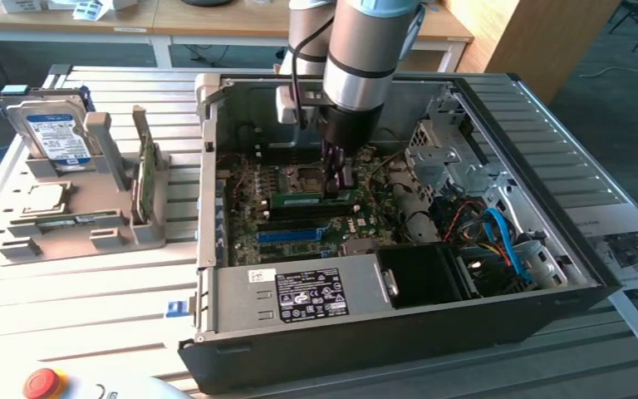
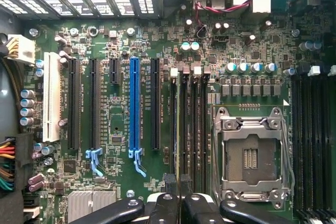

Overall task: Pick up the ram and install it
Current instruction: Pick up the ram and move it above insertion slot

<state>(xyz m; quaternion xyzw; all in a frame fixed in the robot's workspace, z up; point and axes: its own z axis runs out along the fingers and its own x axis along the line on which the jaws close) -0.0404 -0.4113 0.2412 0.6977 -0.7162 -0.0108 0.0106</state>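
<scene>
1. The ram (image 1: 310,199) lies just left of centre in the exterior view. It is a thin green stick, flat along the memory slots (image 2: 194,124) inside the open computer case (image 1: 296,353), beside the empty CPU socket (image 2: 251,156).
2. The gripper (image 1: 339,184) comes straight down on the end of the stick towards the exterior view's right. Its fingers are drawn together. From where I stand I can't tell whether they pinch the board or only bear on its top edge.
3. It looks to me like the seating stage, with the stick at the slot rather than on the way to it. Whether it is fully home I cannot tell.
4. To do this well, I'd say the push should go straight down into the motherboard (image 2: 115,51) with no sideways lean. A thin board like this will likely bow or ride out of its slot if it is tilted.
5. With the load on one end only, the far end may sit high. Even pressure along the stick would be safer.
6. The small white latches (image 2: 185,68) at the slot ends are the thing to watch. When they are closed against the stick, it is seated.
</scene>
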